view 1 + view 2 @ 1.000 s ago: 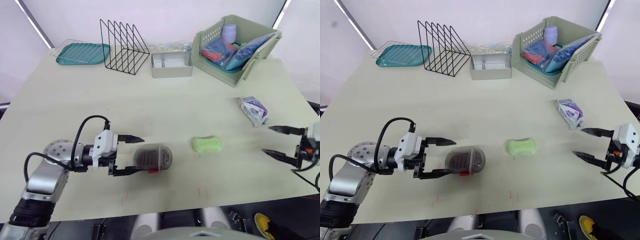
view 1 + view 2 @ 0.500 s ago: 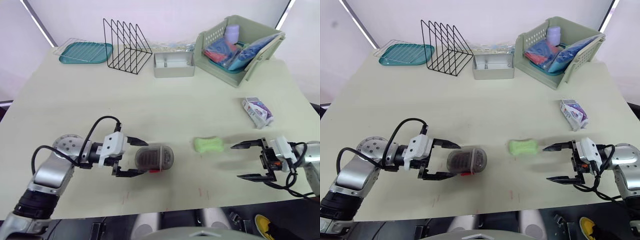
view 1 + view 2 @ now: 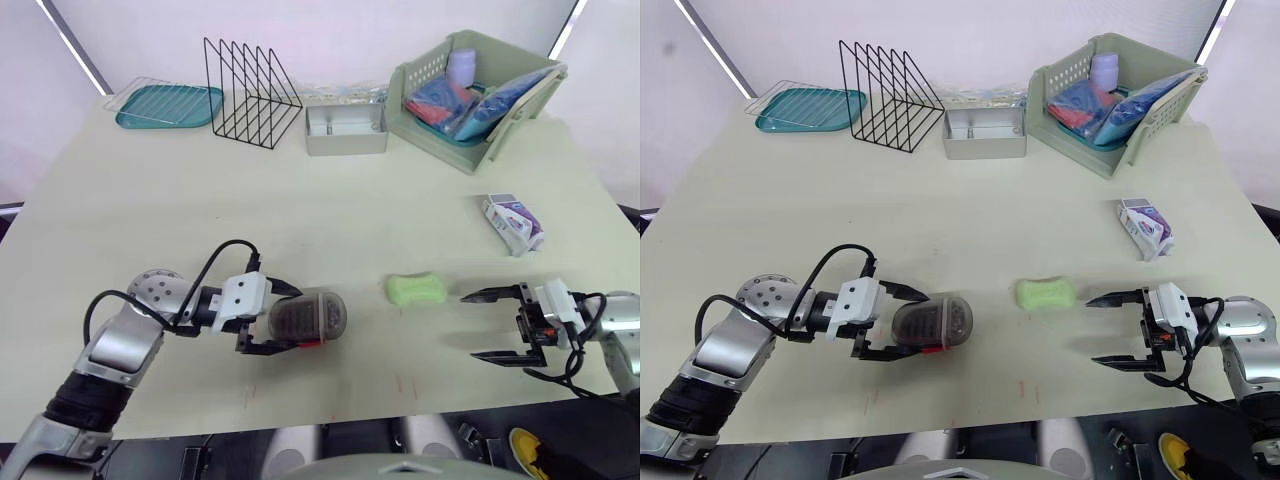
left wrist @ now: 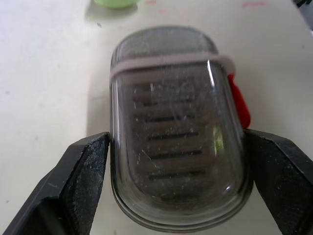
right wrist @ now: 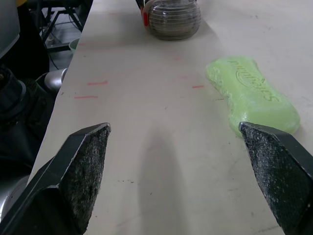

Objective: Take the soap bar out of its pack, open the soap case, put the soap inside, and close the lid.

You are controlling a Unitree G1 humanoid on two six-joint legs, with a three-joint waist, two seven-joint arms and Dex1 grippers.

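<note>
Finding green soap bar (image 3: 416,289) lying bare on table (image 3: 300,220), front-centre, btwn the two grippers and touching neither. Soap case (image 3: 308,316) lying just to robot's L of it, lid shut, red latch (image 4: 239,105) facing front edge, soap pack (image 3: 511,222) lying well apart toward R edge. Recording L gripper (image 3: 293,318) clamping case, fingers (image 4: 83,181) pressing opp. sides, and R gripper (image 3: 469,326) hovering near soap on its R side w/ fingers spread wide, gripping nothing; also noting wire rack (image 3: 250,93), teal tray (image 3: 168,105), metal tin (image 3: 345,130) and green basket (image 3: 480,90) standing along far edge.
</note>
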